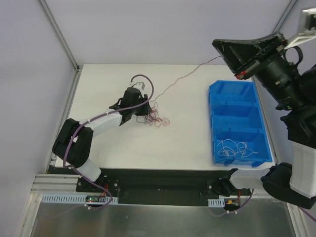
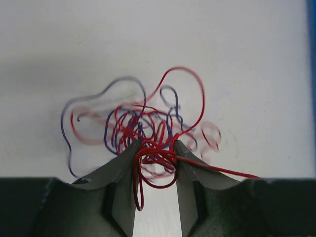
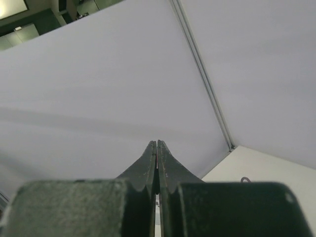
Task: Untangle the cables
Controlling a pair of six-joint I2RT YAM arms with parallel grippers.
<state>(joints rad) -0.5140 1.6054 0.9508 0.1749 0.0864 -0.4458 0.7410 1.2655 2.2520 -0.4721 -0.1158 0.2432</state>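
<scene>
Left pincer (image 2: pixel 156 148) is reaching low over the white desk (image 1: pixel 108 143), its two dark grey fingers (image 2: pixel 121 173) standing a narrow way apart. Loops of red wire are lying in the gap between them, and the tips are touching the near edge of the knotted clump of thin curly red and dark purple wires (image 2: pixel 145 123). In the top view that clump (image 1: pixel 155 117) is resting on the desk near its middle, just beside the left pincer (image 1: pixel 143 109), on its right.

Right pincer (image 3: pixel 156 144) is hanging high above the far right part of the desk. Its fingers are pressing together tip to tip, with a hair of red showing in the seam between them. A long thin red strand (image 1: pixel 182 78) is running from the clump up and across to the right pincer, drawn nearly straight.

A blue plastic bin with three compartments (image 1: pixel 211 101) is sitting along the right side of the desk, well apart from the clump. Loose curly white wires (image 1: pixel 236 148) are lying in its nearest compartment.
</scene>
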